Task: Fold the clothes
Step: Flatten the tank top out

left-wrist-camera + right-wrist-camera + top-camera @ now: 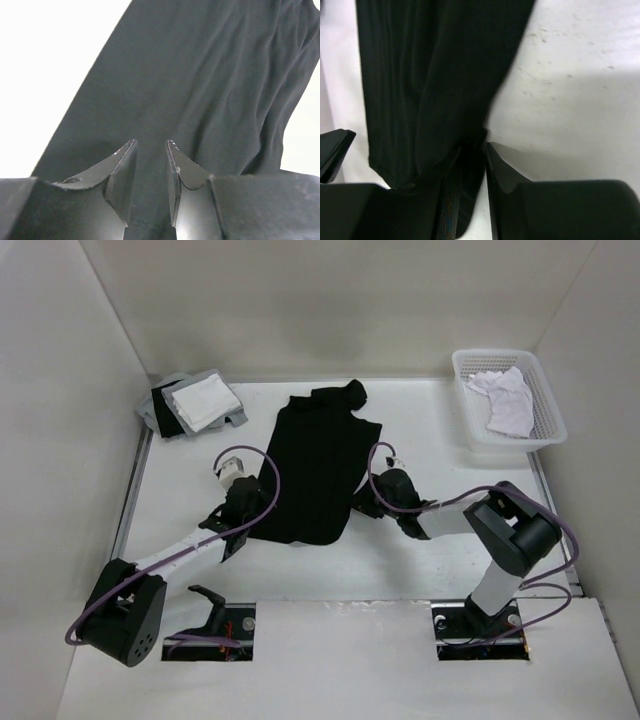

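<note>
Black sleeveless top (320, 465) lies flat mid-table (420, 560), running from 1 o'clock down to 6 o'clock, neck end bunched at the far end.

Left gripper (243, 520) is above the left side of the top, up from the hem corner. The wrist view shows its fingers (122, 170) partly apart over flat fabric, hem edge in the gap, nothing clamped.

Right gripper (362, 505) is at the top's 4 o'clock edge. Its fingers (500, 170) have a narrow gap with dark fabric bunched in it; can't tell if it's pinched or loose.

Stack of grey, white and black cloths (195, 405) sits at the table's 10 o'clock. White basket (500, 443) at 2 o'clock holds a white garment (505, 400).
</note>
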`<move>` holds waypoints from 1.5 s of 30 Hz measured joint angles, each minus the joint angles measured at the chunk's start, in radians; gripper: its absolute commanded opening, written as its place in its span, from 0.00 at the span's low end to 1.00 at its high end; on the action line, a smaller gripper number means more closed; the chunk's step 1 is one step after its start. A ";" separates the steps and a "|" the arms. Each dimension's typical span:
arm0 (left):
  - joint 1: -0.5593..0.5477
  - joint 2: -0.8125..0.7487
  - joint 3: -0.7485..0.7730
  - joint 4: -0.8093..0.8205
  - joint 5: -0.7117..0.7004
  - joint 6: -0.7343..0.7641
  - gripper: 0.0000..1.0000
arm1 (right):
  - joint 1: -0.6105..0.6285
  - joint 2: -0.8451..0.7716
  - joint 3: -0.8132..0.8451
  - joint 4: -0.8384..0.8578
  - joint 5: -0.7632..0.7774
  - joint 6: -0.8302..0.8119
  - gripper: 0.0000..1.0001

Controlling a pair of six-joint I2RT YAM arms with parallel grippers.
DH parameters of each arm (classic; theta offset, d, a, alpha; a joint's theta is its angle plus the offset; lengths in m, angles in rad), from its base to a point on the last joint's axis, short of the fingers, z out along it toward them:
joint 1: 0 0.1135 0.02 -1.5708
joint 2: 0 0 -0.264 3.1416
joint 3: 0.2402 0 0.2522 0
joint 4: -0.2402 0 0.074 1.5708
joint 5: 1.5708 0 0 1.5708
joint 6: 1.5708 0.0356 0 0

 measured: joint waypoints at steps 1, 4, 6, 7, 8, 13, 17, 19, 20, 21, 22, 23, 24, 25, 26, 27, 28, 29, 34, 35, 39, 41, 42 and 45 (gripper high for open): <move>0.010 -0.006 -0.002 0.000 0.006 0.000 0.27 | 0.000 0.010 0.002 0.015 -0.003 0.005 0.25; 0.033 -0.012 -0.004 0.009 0.019 0.001 0.27 | 0.001 0.037 0.008 0.043 -0.007 0.021 0.00; 0.043 -0.011 -0.009 0.016 0.026 0.002 0.27 | 0.002 0.039 0.005 0.044 -0.003 0.037 0.00; 0.046 -0.009 -0.011 0.022 0.029 0.003 0.27 | 0.003 0.028 -0.005 0.042 0.005 0.043 0.00; 0.051 -0.005 -0.014 0.029 0.031 0.003 0.27 | 0.006 0.003 -0.024 0.031 0.020 0.050 0.00; 0.065 0.044 -0.035 0.058 0.044 0.002 0.25 | 0.109 -0.378 -0.125 -0.226 0.163 0.103 0.00; 0.068 0.045 -0.069 0.059 0.049 -0.006 0.25 | 0.333 -0.667 -0.085 -0.491 0.324 0.206 0.09; 0.071 0.016 -0.089 0.052 0.053 -0.013 0.24 | 0.451 -0.747 -0.061 -0.623 0.388 0.286 0.14; 0.072 -0.009 -0.095 0.042 0.055 -0.016 0.24 | 0.501 -0.770 -0.055 -0.682 0.416 0.324 0.17; 0.075 -0.038 -0.100 0.033 0.055 -0.018 0.25 | 0.552 -0.785 -0.052 -0.745 0.441 0.366 0.21; 0.078 -0.074 -0.103 0.020 0.056 -0.019 0.25 | 0.595 -0.792 -0.051 -0.802 0.460 0.402 0.27; 0.080 -0.112 -0.104 0.005 0.056 -0.019 0.25 | 0.637 -0.793 -0.050 -0.865 0.475 0.437 0.31; 0.085 -0.151 -0.104 -0.007 0.056 -0.019 0.26 | 0.671 -0.793 -0.050 -0.926 0.489 0.464 0.33; 0.091 -0.185 -0.104 -0.018 0.056 -0.018 0.26 | 0.692 -0.793 -0.048 -0.987 0.503 0.482 0.35; 0.100 -0.221 -0.104 -0.032 0.056 -0.015 0.27 | 0.699 -0.793 -0.044 -1.033 0.515 0.492 0.37; 0.113 -0.253 -0.104 -0.049 0.056 -0.011 0.27 | 0.695 -0.793 -0.039 -1.075 0.530 0.493 0.37; 0.127 -0.281 -0.104 -0.066 0.055 -0.006 0.27 | 0.681 -0.794 -0.034 -1.102 0.546 0.489 0.38; 0.142 -0.302 -0.104 -0.082 0.055 0.001 0.27 | 0.659 -0.793 -0.029 -1.116 0.558 0.476 0.39; 0.219 -0.346 -0.109 -0.151 0.056 0.030 0.30 | 0.443 -0.713 -0.002 -0.998 0.559 0.270 0.42; 0.229 -0.346 -0.114 -0.160 0.056 0.034 0.30 | 0.403 -0.682 0.002 -0.948 0.544 0.225 0.42; 0.241 -0.344 -0.145 -0.191 0.068 0.047 0.31 | 0.287 -0.550 0.010 -0.763 0.449 0.093 0.43; 0.245 -0.330 -0.151 -0.200 0.075 0.052 0.31 | 0.275 -0.508 0.010 -0.711 0.412 0.058 0.45; 0.248 -0.317 -0.151 -0.202 0.078 0.053 0.31 | 0.274 -0.491 0.010 -0.687 0.394 0.044 0.45; 0.255 -0.267 -0.151 -0.201 0.087 0.055 0.33 | 0.274 -0.431 0.011 -0.618 0.339 0.001 0.43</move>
